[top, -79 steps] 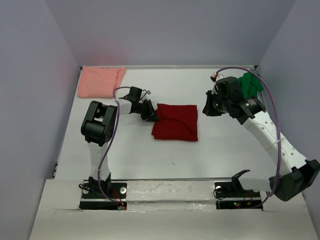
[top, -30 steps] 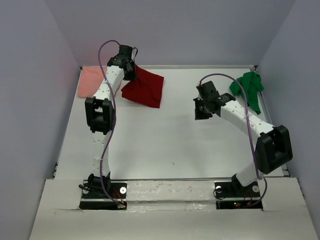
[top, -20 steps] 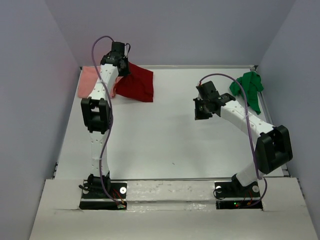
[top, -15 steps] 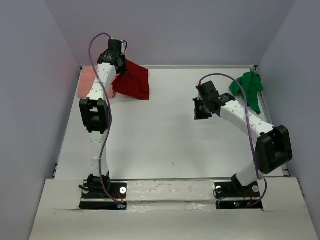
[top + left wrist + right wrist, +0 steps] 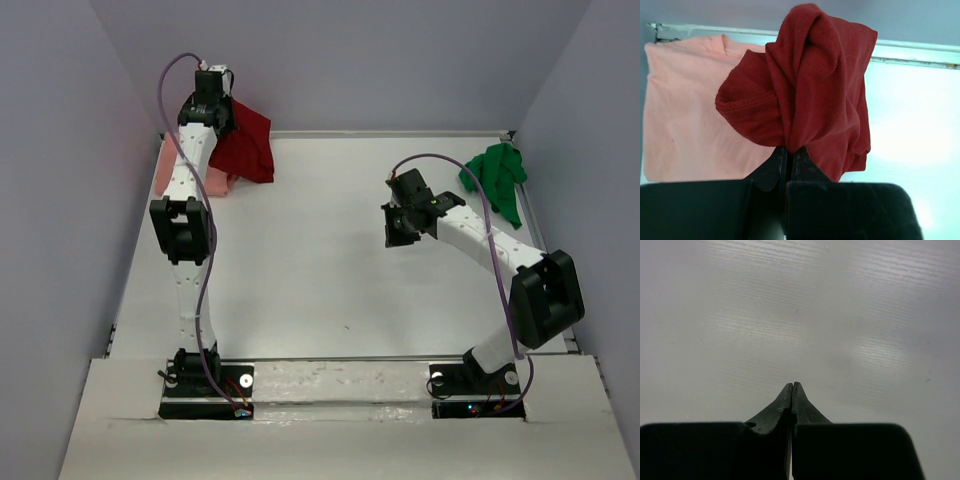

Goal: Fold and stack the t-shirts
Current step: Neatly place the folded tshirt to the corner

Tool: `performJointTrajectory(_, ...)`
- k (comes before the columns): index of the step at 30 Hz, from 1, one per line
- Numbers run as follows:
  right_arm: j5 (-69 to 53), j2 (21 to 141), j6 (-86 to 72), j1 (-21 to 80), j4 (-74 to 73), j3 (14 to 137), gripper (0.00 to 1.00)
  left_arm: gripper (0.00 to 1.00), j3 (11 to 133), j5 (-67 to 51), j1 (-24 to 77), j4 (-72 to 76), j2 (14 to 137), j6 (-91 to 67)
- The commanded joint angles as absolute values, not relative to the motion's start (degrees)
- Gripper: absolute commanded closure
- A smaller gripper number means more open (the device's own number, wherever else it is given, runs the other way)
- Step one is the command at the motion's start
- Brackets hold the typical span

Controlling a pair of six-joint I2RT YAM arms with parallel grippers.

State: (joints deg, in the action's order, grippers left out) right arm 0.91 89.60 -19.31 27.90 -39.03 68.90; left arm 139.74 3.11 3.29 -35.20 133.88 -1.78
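My left gripper is shut on the folded dark red t-shirt and holds it in the air at the far left corner; in the left wrist view the gripper pinches the shirt, which hangs bunched. The pale salmon pink t-shirt lies flat on the table below it, mostly hidden by the arm, and shows wide in the left wrist view. The bright green t-shirt lies crumpled at the far right. My right gripper is shut and empty above bare table.
White table with walls close on the left, back and right. The far table edge runs just behind the red shirt. Both arm bases stand at the near edge.
My left arm has lifted the dark red shirt from mid-table and carried it left and back, over the pink shirt. My right arm drew away from the green shirt and has held nearly still since.
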Motion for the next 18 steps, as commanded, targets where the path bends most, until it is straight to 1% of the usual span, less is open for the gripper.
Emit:
performJointTrajectory(1, 1.8, 88.8, -18.9, 28.4, -38.6, 69.3, 1.00, 1.00, 141.9, 3.3, 1.9, -29.6, 132.1, 1.6)
performJointTrajectory(12, 0.8, 86.8, -19.4, 28.9, -40.7, 69.6, 1.00, 1.00, 144.3, 2.7, -3.6, -28.8, 134.6, 4.2)
performJointTrajectory(18, 0.6, 86.4, -19.4, 29.4, -41.3, 68.6, 1.00, 1.00, 144.7, 4.9, -5.0, -27.6, 136.7, 7.0)
